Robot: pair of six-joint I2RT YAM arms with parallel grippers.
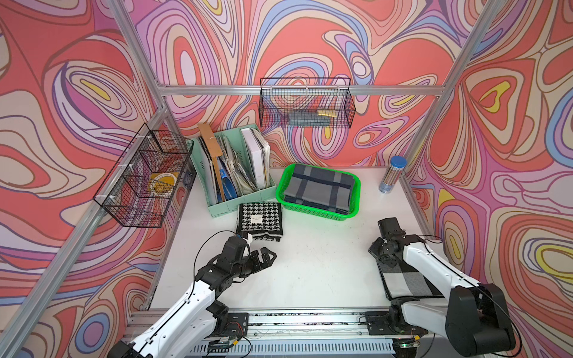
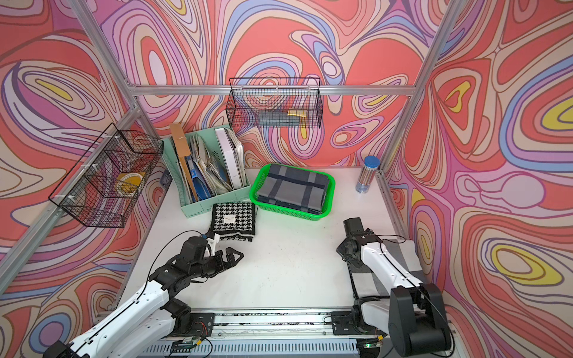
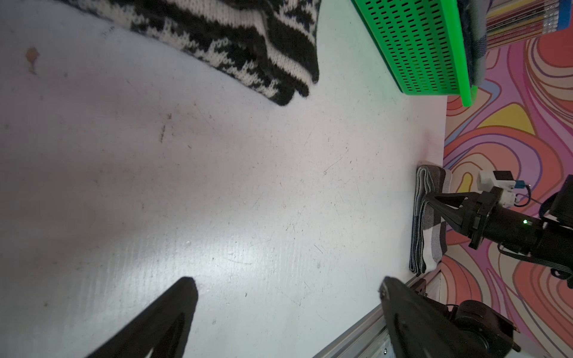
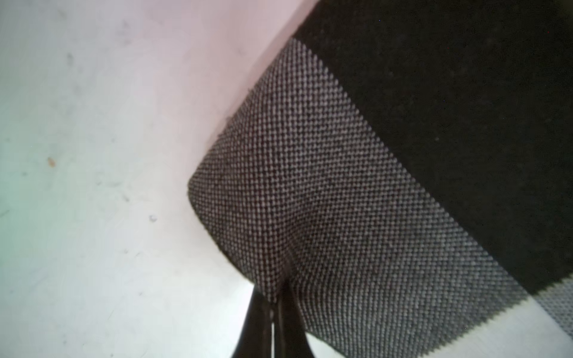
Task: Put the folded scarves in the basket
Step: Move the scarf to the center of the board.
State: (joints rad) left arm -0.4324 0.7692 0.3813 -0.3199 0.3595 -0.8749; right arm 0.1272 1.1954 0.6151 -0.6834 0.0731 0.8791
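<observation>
A folded scarf [image 1: 409, 279] in grey, black and white checks lies at the table's right edge, partly under my right arm. My right gripper [image 4: 273, 297] is shut on its back left corner; the left wrist view shows the pinch at the folded edge [image 3: 426, 235]. The bright green basket [image 1: 319, 210] stands at the back middle with a grey plaid scarf [image 1: 319, 187] inside. A black-and-white houndstooth scarf [image 1: 260, 221] lies folded just left of the basket. My left gripper [image 1: 268, 257] hovers open below it, with nothing between its fingers [image 3: 186, 291].
A mint file organizer [image 1: 232, 173] full of papers stands behind the houndstooth scarf. Black wire baskets hang on the left frame [image 1: 145, 179] and the back rail [image 1: 307, 103]. A tube of pencils [image 1: 392, 175] stands at the back right corner.
</observation>
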